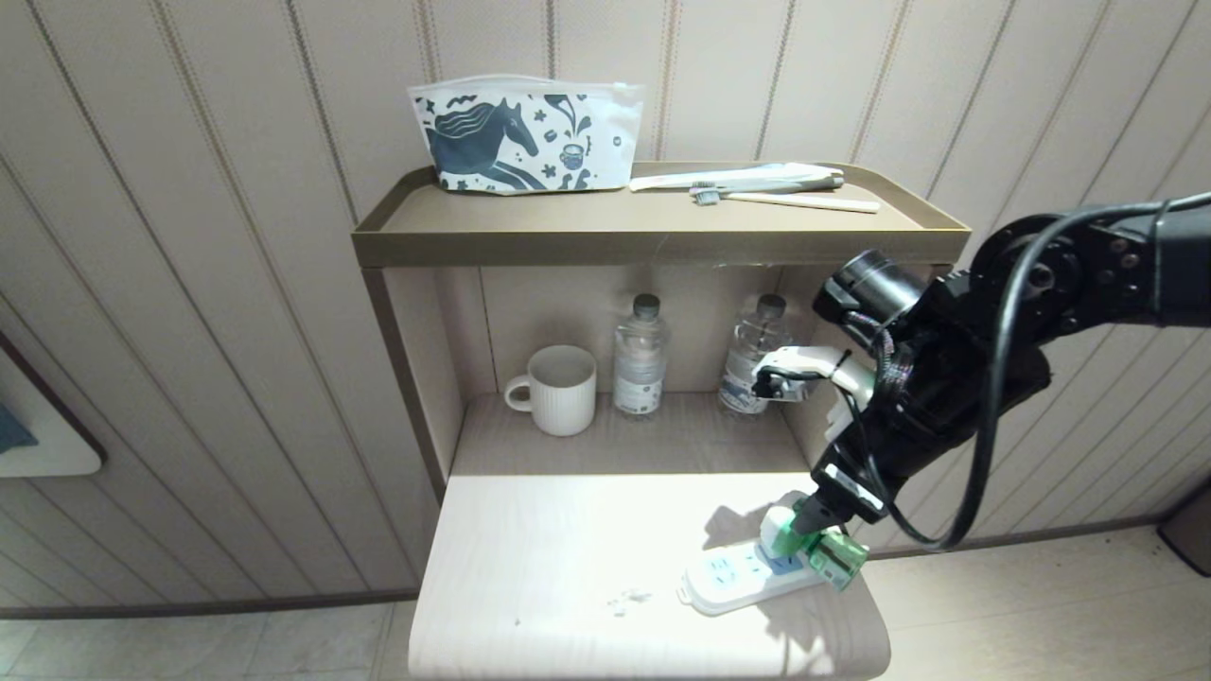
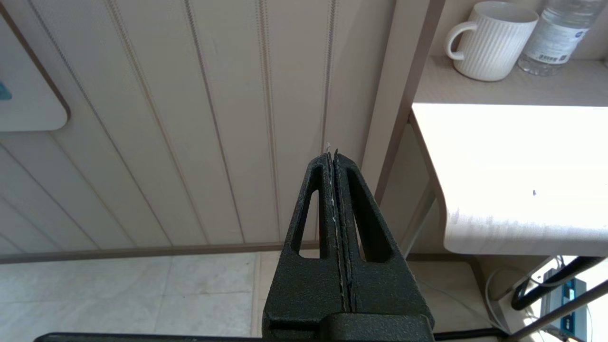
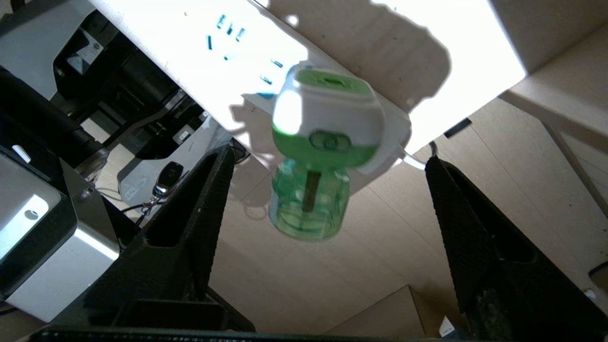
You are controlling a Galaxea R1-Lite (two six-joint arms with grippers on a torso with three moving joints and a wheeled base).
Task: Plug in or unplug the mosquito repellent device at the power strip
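Partly behind the right gripper (image 1: 821,539), the mosquito repellent device (image 1: 783,535) hides.

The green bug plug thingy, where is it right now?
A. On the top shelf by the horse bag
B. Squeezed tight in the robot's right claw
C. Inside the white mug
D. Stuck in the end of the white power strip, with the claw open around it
D: the mosquito repellent device sits on the power strip, and the right gripper has its fingers spread apart, clear of it.
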